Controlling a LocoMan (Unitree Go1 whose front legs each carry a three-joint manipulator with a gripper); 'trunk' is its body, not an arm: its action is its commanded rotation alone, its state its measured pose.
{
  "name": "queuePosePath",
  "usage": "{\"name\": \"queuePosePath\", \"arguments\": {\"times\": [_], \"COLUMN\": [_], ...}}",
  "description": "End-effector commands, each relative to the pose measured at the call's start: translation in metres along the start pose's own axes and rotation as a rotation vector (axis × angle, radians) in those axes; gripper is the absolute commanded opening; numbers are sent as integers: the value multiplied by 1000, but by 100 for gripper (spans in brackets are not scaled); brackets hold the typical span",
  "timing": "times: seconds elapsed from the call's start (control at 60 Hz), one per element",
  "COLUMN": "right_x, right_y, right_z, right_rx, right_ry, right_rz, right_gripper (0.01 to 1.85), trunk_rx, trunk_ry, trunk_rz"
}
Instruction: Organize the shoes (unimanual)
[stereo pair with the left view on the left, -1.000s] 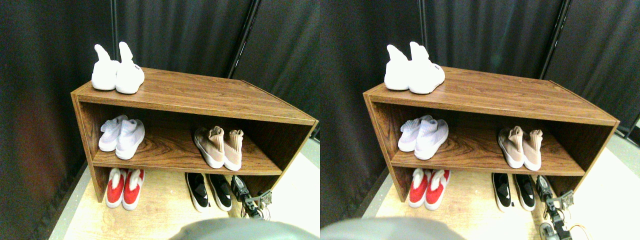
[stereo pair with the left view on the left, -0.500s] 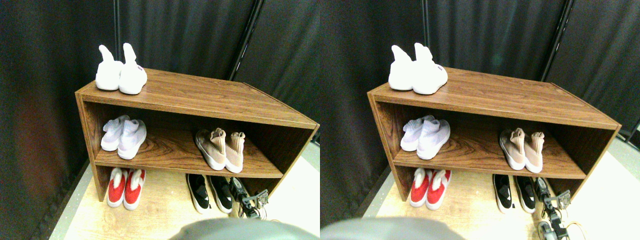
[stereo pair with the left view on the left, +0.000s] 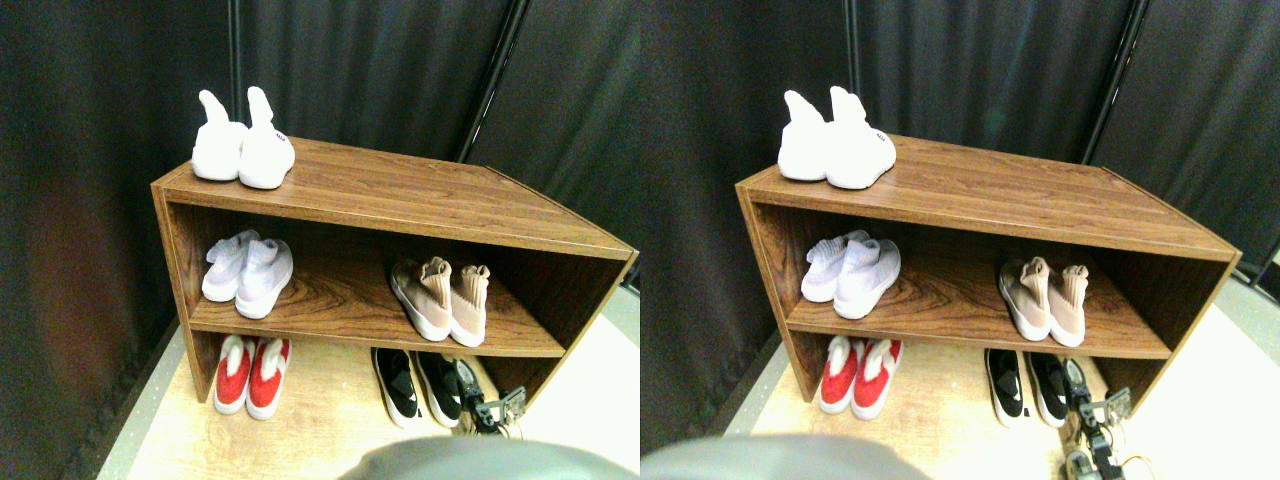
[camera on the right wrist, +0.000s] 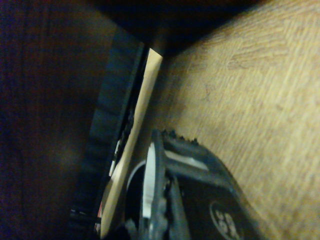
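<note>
The tan-beige shoes stand side by side at the right of the middle shelf, heels towards me. The low black shoes sit on the floor under that shelf, at the right. My right gripper is low on the floor, close against the outer side of the right black shoe; I cannot see whether they touch. In the wrist view the dark jaw frame lies over the pale wood floor, beside a dark ribbed edge with a cream strip.
The wooden shoe rack fills the middle, with a white high-collar pair on top at the left, a lavender pair on the middle shelf and a red pair on the floor. Black curtains hang behind.
The camera shifted slightly a second ago. Since then my right manipulator has slid a little left, closer to the right black shoe. The right black shoe has shifted slightly left; the other shoes have not moved.
</note>
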Motion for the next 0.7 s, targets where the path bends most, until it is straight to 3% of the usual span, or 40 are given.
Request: {"name": "queuePosePath", "arguments": {"times": [0.017, 0.7], "right_x": [-3, -17], "right_y": [1, 14], "right_z": [-8, -19], "right_rx": [15, 2], "right_ry": [27, 39], "right_rz": [21, 68], "right_gripper": [6, 6], "trunk_rx": [-17, -17], "trunk_ry": [20, 15], "trunk_rz": [14, 12]}}
